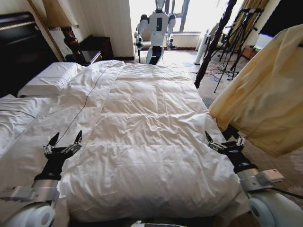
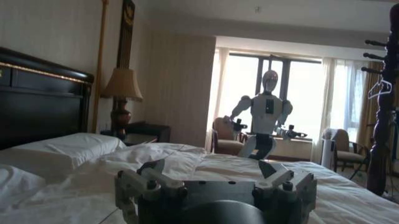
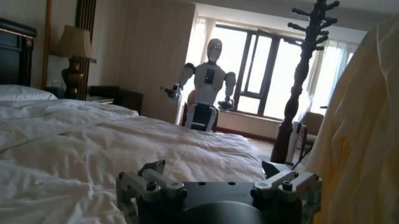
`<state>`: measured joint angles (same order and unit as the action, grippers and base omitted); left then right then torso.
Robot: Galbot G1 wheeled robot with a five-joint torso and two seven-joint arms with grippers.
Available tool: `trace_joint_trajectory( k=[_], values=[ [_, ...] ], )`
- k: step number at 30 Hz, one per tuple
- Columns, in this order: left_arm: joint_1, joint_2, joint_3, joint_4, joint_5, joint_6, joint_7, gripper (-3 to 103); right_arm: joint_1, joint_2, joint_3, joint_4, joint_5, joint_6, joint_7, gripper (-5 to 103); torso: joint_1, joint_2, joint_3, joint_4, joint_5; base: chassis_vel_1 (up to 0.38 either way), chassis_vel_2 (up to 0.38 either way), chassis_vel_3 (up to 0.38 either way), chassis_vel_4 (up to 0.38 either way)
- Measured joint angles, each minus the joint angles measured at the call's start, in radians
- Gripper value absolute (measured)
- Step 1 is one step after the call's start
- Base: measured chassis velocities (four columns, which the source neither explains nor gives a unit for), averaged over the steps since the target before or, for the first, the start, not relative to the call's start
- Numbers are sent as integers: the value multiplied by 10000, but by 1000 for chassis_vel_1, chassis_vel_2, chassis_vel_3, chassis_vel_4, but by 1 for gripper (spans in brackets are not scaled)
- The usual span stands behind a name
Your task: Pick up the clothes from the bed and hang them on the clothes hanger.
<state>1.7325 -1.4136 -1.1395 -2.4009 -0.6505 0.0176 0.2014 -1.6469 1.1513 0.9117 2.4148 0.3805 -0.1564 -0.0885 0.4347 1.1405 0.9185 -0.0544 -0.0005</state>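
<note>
The clothes (image 1: 265, 99), one pale yellow garment, hang in the air at the right of the bed (image 1: 142, 123), draped from the shoulders; the clothes hanger is hidden under the fabric. In the right wrist view the clothes (image 3: 361, 130) hang close beside my right gripper (image 3: 213, 164). My left gripper (image 1: 67, 137) rests open over the duvet's left side, holding nothing. Off the duvet's right edge, just below the garment's hem, my right gripper (image 1: 224, 140) is open and empty too. The left wrist view shows my left gripper (image 2: 210, 165) with its fingers spread above the white bedding.
Two white pillows (image 1: 47, 78) lie by the dark headboard (image 1: 19, 47). A lamp and nightstand (image 1: 90, 52) stand at the far left. A dark coat stand (image 1: 213, 42), black tripods (image 1: 236, 33) and another white robot (image 1: 156, 28) stand beyond the bed's far end.
</note>
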Motion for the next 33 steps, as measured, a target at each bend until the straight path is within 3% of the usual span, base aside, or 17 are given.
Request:
trace_joint_trajectory(
  k=[33],
  values=[
    [4,0,-8,0,-12,-2,-19,100,14,0,-3,-10,18,2,19,100,0,0,0,0,0,0,0,0,0]
  ],
)
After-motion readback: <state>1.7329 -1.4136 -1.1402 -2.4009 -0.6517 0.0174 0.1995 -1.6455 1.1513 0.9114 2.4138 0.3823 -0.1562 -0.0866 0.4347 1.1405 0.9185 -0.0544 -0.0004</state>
